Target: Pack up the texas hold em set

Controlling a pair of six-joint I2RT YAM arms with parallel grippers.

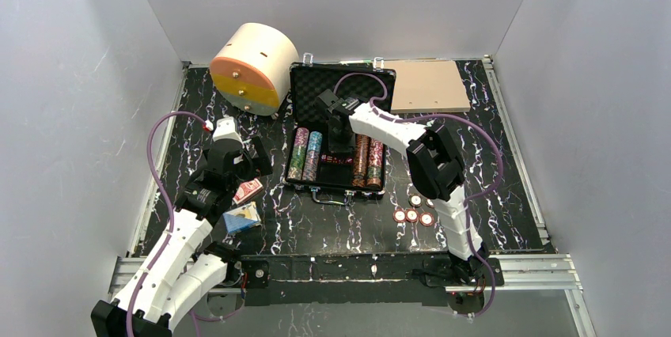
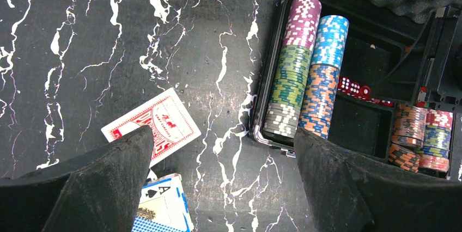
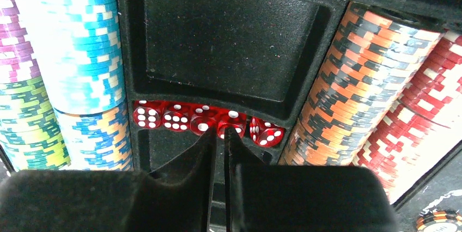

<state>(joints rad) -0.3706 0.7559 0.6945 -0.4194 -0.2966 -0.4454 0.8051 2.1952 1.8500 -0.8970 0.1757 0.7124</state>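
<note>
— Where is the case?

— The case (image 1: 312, 84) lies open in the middle of the surface (image 1: 316, 226), its foam-lined lid standing up at the back. Striped chips (image 1: 307, 155) fill two rows at its left side and two at its right.

— And your right end effector?

— My right end effector (image 3: 220, 134) is down inside the case, between the chip rows, fingers drawn to a thin slit. Its tips sit right at a row of five red dice (image 3: 207, 118) in the narrow centre slot, by the fourth die from the left. I cannot tell whether they touch it.

— The left one?

— My left end effector (image 2: 223, 136) hangs spread wide over the surface, just left of the case, gripping nothing. Under it the red deck (image 2: 152, 126) lies flat, and the blue deck (image 2: 163, 210) sits just nearer my base.

— Anything else outside the case?

— A few round discs (image 1: 413, 212) lie on the surface off its near right corner, beside my right arm
</note>
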